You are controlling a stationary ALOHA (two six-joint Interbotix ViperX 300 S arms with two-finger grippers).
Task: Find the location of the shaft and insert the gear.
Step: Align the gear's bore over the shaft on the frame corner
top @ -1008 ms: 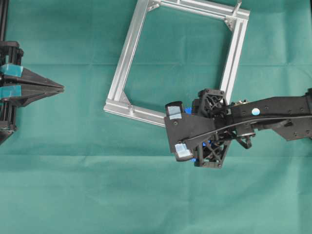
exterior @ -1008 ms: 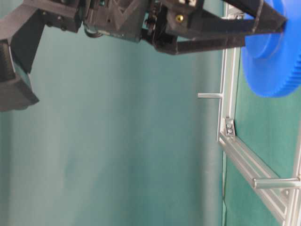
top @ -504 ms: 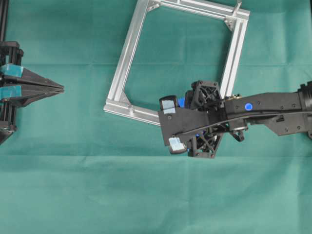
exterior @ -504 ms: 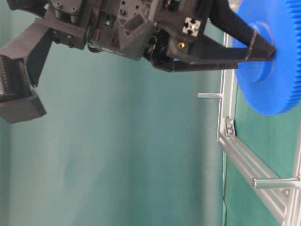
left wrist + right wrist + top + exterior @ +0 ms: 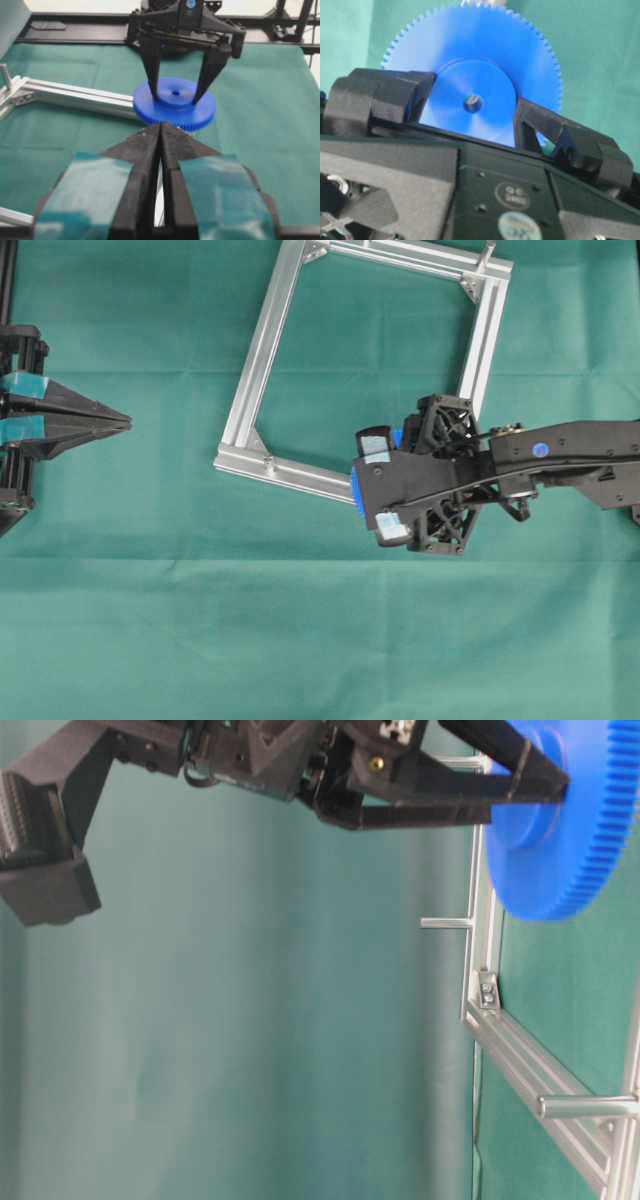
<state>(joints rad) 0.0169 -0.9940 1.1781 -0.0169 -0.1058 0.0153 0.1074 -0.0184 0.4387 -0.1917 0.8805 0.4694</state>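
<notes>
Right gripper (image 5: 175, 96) pinches the gear (image 5: 200, 112) by its raised hub, flat above the frame rail (image 5: 483, 950), and we judge the shaft (image 5: 445, 923), upright and parallel to the bore, seemingly just beyond the gear's rim along that rail.

Your right arm (image 5: 560, 452) is matte black plastic with a round blue sticker on its upper link and open lattice brackets just behind the gripper. Your right gripper (image 5: 176, 96) has two long tapering black fingers. Your left gripper (image 5: 161, 150) is black too, teal tape wrapped around each finger base.
</notes>
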